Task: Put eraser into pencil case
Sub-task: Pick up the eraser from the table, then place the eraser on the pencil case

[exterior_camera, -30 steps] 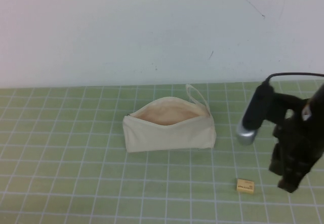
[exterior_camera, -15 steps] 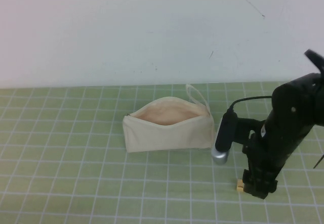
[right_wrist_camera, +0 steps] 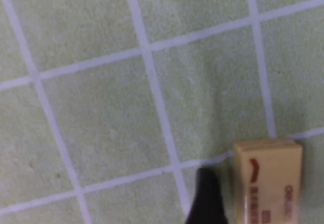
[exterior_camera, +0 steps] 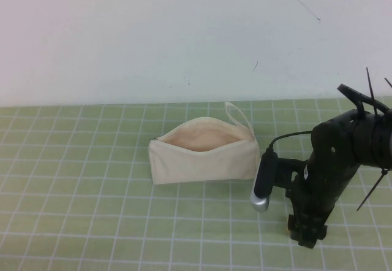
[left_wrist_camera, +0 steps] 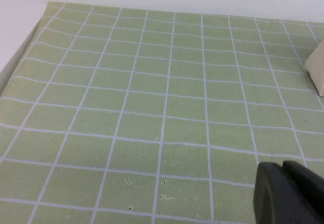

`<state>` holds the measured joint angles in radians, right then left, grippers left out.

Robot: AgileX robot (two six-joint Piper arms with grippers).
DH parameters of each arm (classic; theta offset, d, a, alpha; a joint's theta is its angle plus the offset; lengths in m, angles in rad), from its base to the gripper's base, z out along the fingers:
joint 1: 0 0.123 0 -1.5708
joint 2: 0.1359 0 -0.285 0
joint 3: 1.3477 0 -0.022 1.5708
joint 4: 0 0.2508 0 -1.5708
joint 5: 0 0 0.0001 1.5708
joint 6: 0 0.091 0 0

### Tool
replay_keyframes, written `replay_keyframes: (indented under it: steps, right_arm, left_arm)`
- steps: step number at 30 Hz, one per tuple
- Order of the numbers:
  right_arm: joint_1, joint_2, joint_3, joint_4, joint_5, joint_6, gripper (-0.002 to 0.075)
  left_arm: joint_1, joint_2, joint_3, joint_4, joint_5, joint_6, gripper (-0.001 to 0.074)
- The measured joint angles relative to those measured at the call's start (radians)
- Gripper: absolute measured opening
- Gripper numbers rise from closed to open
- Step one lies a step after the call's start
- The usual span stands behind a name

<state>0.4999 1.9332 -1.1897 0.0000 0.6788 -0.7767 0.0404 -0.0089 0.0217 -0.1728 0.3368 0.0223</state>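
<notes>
The cream pencil case (exterior_camera: 205,159) lies on the green grid mat with its mouth open upward, peach lining showing and loop strap at its right end. Its corner also shows in the left wrist view (left_wrist_camera: 318,68). My right gripper (exterior_camera: 306,236) is lowered to the mat, right of and nearer than the case. In the high view it hides the eraser. In the right wrist view the tan eraser (right_wrist_camera: 268,182) lies on the mat with one dark fingertip (right_wrist_camera: 203,199) just beside it, a thin gap between; the other finger is out of frame. My left gripper (left_wrist_camera: 289,193) hovers shut over bare mat.
The green mat (exterior_camera: 92,222) spreads left of and in front of the case. A white wall (exterior_camera: 184,38) stands behind the mat's far edge. The mat's left edge (left_wrist_camera: 20,57) shows in the left wrist view.
My right gripper has moved left and down from beside the eraser to over it, so the eraser has dropped out of sight in the high view. The case has not moved.
</notes>
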Motion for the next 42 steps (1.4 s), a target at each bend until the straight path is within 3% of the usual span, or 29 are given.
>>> replay_keyframes:
  steps: [7, 17, 32, 38, 42]
  right_arm:
    - [0.000, 0.002, 0.000, -0.021, -0.014, -0.001, 0.0339]
    - [0.000, 0.002, -0.002, -0.021, -0.028, -0.001, 0.0207]
    - [0.002, -0.117, -0.255, -0.006, 0.239, 0.095, 0.0206]
    - [0.002, -0.140, -0.372, 0.214, 0.212, 0.090, 0.0206]
    - [0.004, -0.118, -0.424, 0.372, 0.058, 0.066, 0.0206]
  left_arm:
    - [0.000, 0.000, 0.000, 0.000, 0.000, 0.000, -0.0004]
    - [0.000, 0.000, 0.000, 0.000, 0.000, 0.000, -0.0004]
    - [0.000, 0.000, 0.000, 0.000, 0.000, 0.000, -0.0004]
    - [0.000, 0.000, 0.000, 0.000, 0.000, 0.000, -0.0004]
    - [0.000, 0.000, 0.000, 0.000, 0.000, 0.000, -0.0004]
